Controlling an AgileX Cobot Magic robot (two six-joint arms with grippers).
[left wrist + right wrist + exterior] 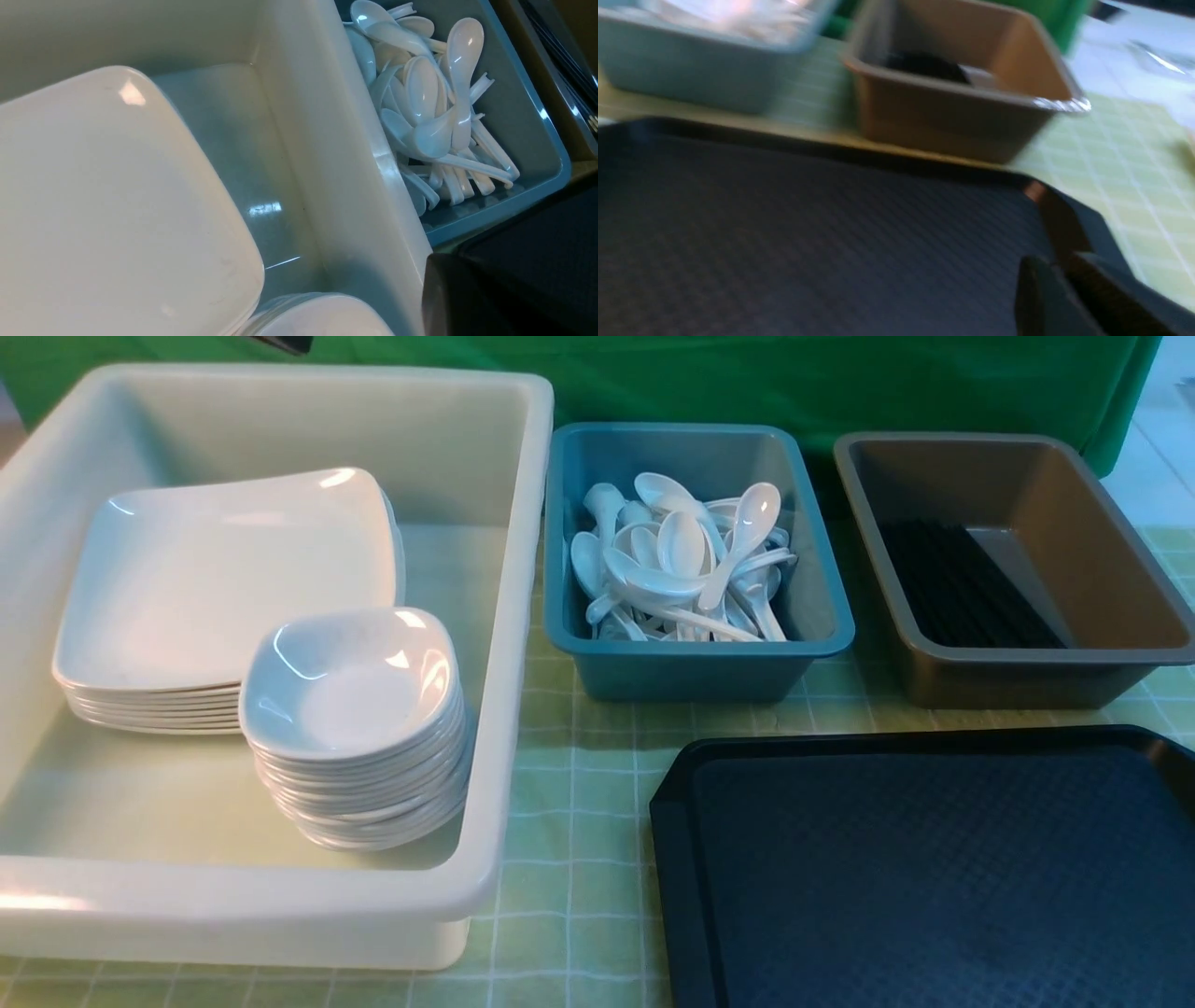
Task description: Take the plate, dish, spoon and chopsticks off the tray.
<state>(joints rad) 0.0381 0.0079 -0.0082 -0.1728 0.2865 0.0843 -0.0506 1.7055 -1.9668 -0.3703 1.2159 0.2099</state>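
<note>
Pressed together, tips above the big white tub [504, 644] — the left gripper [460, 280]. Low over the black tray [934, 868], with fingertips close to each other, the right gripper [1064, 275]; too blurred to tell whether pressed together or slightly spread, or whether touching the tray.

Counted: one tray, three tubs, two stacks. In the white tub, one stack of large plates [233, 583], several deep, just beside one taller stack of small dishes [350, 686]; exact numbers hard to tell. In the blue tub [691, 677], a heap of white spoons [681, 546], well over ten, too tangled to count. In the brown tub [1018, 681], a bundle of black chopsticks [971, 588], too tightly packed to count.

Visible in the left wrist view alone: pale ends on some chopsticks and notched spoon handles. From the right wrist — the tray's far right corner in full, plus checked cloth [1125, 154] beyond.
</note>
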